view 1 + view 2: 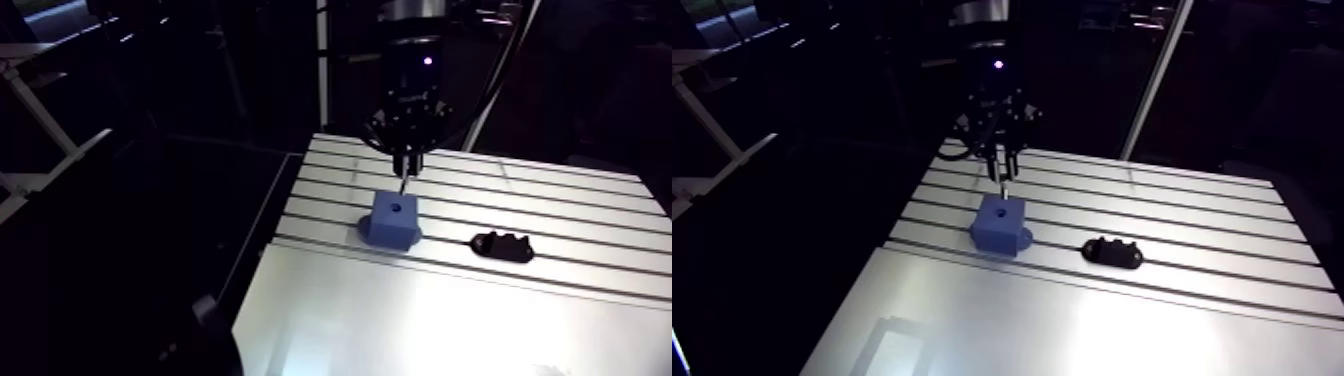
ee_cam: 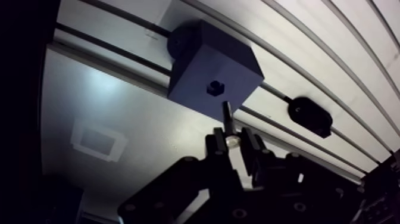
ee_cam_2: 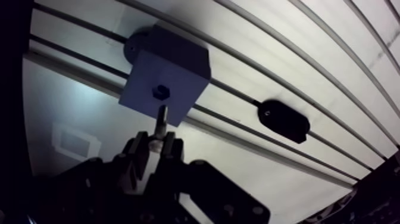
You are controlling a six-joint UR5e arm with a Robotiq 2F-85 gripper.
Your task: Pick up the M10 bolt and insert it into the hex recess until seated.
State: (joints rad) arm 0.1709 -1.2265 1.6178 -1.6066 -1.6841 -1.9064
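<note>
m10 bolt (image 1: 402, 185) hangs upright from our gripper (image 1: 405, 170) just above the blue block (image 1: 393, 228) on the tabletop (image 1: 560, 200) in the arm view. in the wrist view our fingers (image 2: 213, 149) are clamped on its head, with its tip near the hex recess (image 2: 215, 88) but not in it.

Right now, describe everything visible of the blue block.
The blue block is a matte, plastic-looking cube with a rounded foot at its base, standing upright on the slotted table. Its top face holds an empty hex recess. The bolt in the pincer hangs just above, not inserted.
</note>
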